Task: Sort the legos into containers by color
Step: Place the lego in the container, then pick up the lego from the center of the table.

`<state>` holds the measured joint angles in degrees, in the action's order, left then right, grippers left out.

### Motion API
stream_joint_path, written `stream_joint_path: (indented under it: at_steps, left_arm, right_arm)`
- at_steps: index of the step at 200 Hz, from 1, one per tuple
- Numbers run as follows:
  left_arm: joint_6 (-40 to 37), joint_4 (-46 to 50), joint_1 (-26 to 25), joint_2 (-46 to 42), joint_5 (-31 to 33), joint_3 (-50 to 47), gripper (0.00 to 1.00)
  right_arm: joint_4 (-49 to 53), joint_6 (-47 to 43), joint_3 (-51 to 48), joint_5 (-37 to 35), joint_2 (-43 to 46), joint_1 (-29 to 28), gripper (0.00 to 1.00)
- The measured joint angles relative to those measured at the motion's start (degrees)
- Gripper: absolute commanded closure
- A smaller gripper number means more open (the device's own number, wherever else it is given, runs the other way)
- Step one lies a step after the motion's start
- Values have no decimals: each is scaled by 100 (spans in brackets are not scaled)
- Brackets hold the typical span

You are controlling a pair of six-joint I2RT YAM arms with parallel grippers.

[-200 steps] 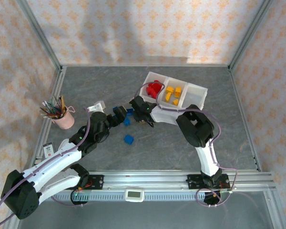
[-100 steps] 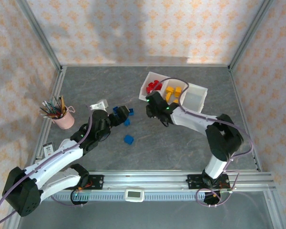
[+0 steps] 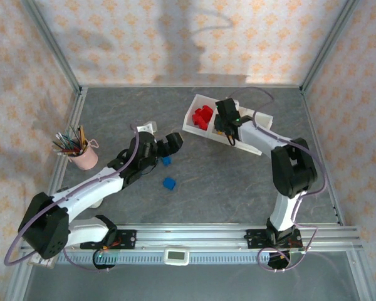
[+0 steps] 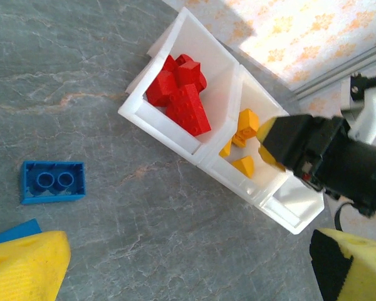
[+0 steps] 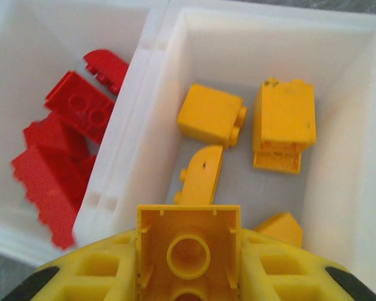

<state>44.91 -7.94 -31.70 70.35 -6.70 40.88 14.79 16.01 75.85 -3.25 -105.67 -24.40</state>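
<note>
The white tray (image 3: pixel 250 148) lies at the back right, with red legos (image 4: pixel 182 94) in one end compartment and yellow legos (image 5: pixel 282 122) in the middle one. My right gripper (image 5: pixel 188 266) hangs over the middle compartment, shut on a yellow lego (image 5: pixel 188 248) held hollow side up. From above, that right gripper (image 3: pixel 224 122) sits over the tray. My left gripper (image 4: pixel 188 276) stands open above bare table, short of the tray's near wall (image 4: pixel 175 135). A blue lego (image 4: pixel 52 181) lies on the table to its left, and a second blue lego (image 4: pixel 12 231) lies below the left finger.
A pink cup of pens (image 3: pixel 81 153) stands at the far left. Two blue legos (image 3: pixel 169 183) (image 3: pixel 166 160) lie on the grey table in front of the left gripper (image 3: pixel 172 143). Metal frame rails border the table.
My right gripper has swung from the table beside the blue legos up over the tray's middle compartment, carrying the yellow lego. The left arm has reached forward and to the right.
</note>
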Motion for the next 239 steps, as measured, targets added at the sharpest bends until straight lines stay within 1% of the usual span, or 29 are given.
stream_joint_path:
  at_steps: [22,38,55,66,89,115,143,176,203,239]
  left_arm:
    - [-2,-46,0,153,-22,101,1]
    - [-7,-50,0,214,-20,168,1]
    - [-26,-46,22,284,-22,267,1]
    - [-24,-46,37,313,-17,330,1]
    - [-17,-46,74,317,-15,361,1]
    - [4,-42,101,313,4,361,1]
    - [9,68,111,127,70,358,1]
    - [31,254,188,-382,166,284,1]
    - [116,437,225,-896,280,-15,1]
    - [177,901,225,-1449,428,-330,1]
  right_arm:
    - [22,-52,367,-42,-402,138,63]
    - [48,-66,610,-59,-647,229,56]
    - [94,-125,841,-107,-815,297,53]
    - [105,-125,863,-107,-824,323,49]
    - [131,-118,835,-72,-785,315,48]
    - [83,-68,323,83,-380,208,44]
    - [107,-37,-44,188,92,-125,39]
    - [111,-11,-339,417,514,-601,35]
    - [109,46,-431,481,584,-984,31]
    - [107,186,-603,481,579,-1694,28]
